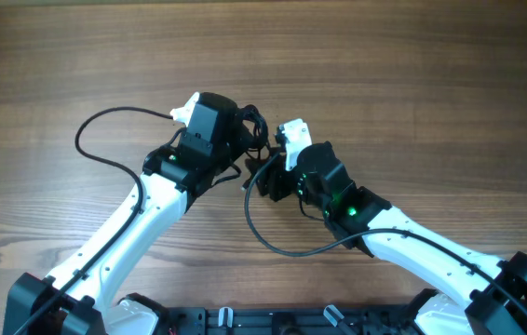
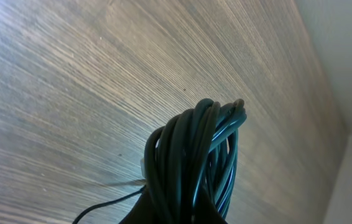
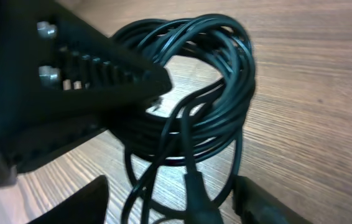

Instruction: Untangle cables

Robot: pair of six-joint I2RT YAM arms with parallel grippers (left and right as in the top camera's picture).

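The cables (image 1: 257, 124) are one knotted clump of thin black cords at the table's middle, between my two grippers. My left gripper (image 1: 243, 140) is shut on the clump. In the left wrist view the coil (image 2: 194, 149) rises from between the left fingers (image 2: 176, 219), lifted off the wood. In the right wrist view the coil (image 3: 226, 81) hangs from the left gripper (image 3: 89, 81). My right gripper (image 1: 265, 179) is open. A few loose strands and a dark plug body (image 3: 196, 196) hang between the right fingers (image 3: 182, 205). No silvery plug end shows clearly.
A thicker black arm wire loops left of the left arm (image 1: 91, 130). Another (image 1: 277, 247) loops in front of the right arm. The wooden table (image 1: 412, 65) ends at a white wall in the left wrist view (image 2: 350, 81).
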